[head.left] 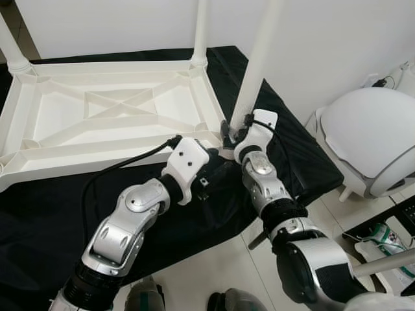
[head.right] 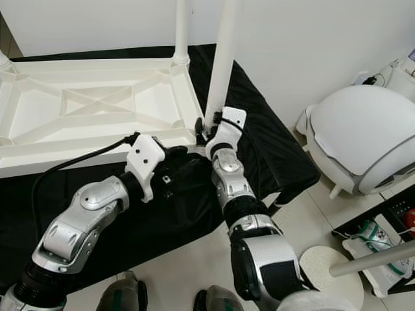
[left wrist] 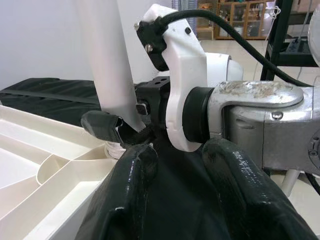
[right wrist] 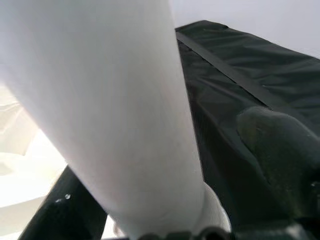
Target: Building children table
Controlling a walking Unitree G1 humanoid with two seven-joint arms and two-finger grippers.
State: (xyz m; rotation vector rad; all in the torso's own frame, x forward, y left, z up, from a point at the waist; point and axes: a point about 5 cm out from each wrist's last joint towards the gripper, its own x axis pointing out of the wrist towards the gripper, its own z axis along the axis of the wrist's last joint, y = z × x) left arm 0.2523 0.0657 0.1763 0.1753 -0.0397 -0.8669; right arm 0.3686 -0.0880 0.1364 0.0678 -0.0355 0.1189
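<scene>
The white plastic tabletop (head.left: 97,113) lies upside down on a black cloth (head.left: 39,220), filling the upper left of the head views. Its long axis runs left to right across the frame. The exposed underside shows a raised rim and crossed stiffening ribs.

Three white round legs stand upright from its corners, their long axes running up out of the frame: a far-left leg (head.left: 10,45), a far-right leg (head.left: 201,32) at top centre, and the near-right leg (head.left: 256,65) just right of centre, seated in its corner socket.

The left gripper (head.left: 217,172) sits at mid-frame over the black cloth, just beside the near-right corner of the tabletop. In the left wrist view its two black fingers (left wrist: 132,195) are spread apart with only cloth between them, grasping nothing.

The right gripper (head.left: 230,133) is at the base of the near-right leg. In the left wrist view one of its fingertips (left wrist: 102,125) presses the leg's side; the fingers are open around the leg just above the socket.

At the right edge of the frame, a white domed appliance (head.left: 369,136) stands on the tiled floor (head.left: 220,272).
</scene>
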